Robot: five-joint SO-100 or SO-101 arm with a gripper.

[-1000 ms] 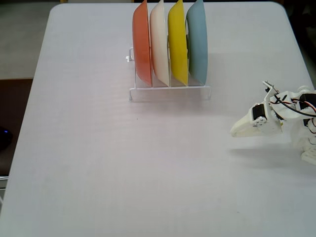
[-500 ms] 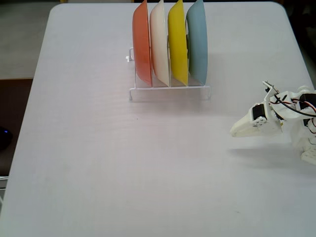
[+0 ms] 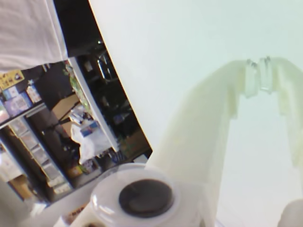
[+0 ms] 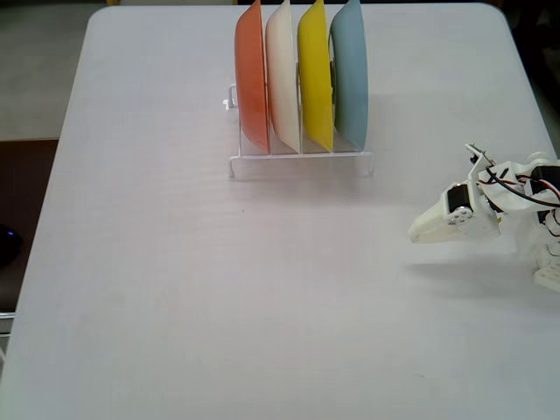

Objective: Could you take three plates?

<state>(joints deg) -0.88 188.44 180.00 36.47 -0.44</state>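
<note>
So I'm standing here looking at the table (image 4: 175,289) in the fixed view, and going left to right: four plates are standing on edge in a white wire rack (image 4: 300,160) near the far side. The orange plate (image 4: 252,79) is sitting in the leftmost slot, and that one isn't wanted. Next to it are the cream-white plate (image 4: 282,74), the yellow plate (image 4: 314,74) and the light blue plate (image 4: 352,74) at the right end, nearest the arm.

My guess is these are light, stiff plastic, so weight is no issue, but they're looking glossy and probably slippery. The rim is the only real place to pinch, and I'd go for the top edge sticking up above the rack. They're packed close, nearly touching, so squeezing a finger in between is going to be fiddly. The blue one has its outer face open, so it's the easy starter. The rack wires could catch a plate if it's pulled sideways instead of lifted out.

Over at the right edge the gripper (image 4: 422,229) is hanging low above the table, well apart from the rack, holding nothing. In the wrist view the gripper (image 3: 259,71) is looking closed, tips meeting with nothing between them. The rest of the table is bare.
</note>
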